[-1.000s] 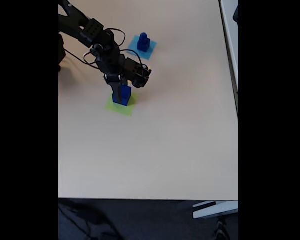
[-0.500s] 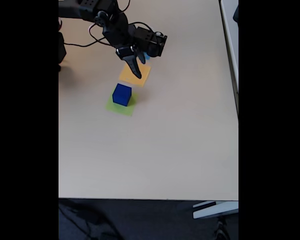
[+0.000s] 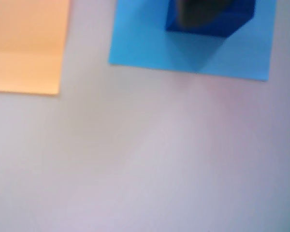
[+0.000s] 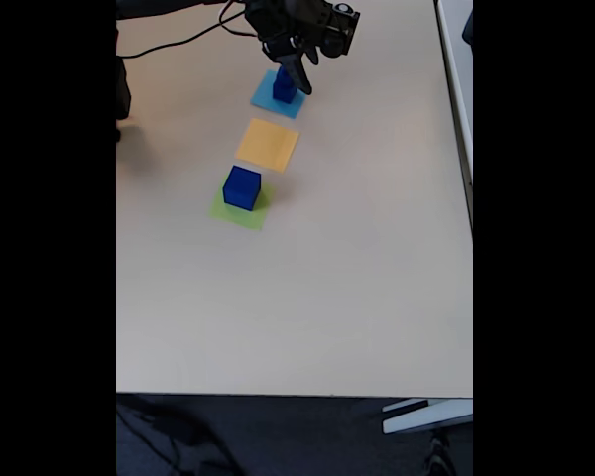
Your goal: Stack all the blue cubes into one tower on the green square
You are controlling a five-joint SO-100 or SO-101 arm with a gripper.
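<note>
Pincer [image 4: 299, 79] (grip state unclear) hovers over blue cubes [image 4: 284, 85] on the light blue square [image 4: 266, 97]

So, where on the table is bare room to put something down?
The table is bare below the green square and right of all squares. It is crowded at the top, where the gripper hangs by the cubes on the light blue square.

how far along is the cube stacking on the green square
Done: one large blue cube sits on the green square. In hand: nothing visibly gripped; the gripper hangs by the smaller blue cubes on the light blue square, its jaw state unclear. Left: those cubes must go onto the large one. The orange-yellow square is bare.
</note>
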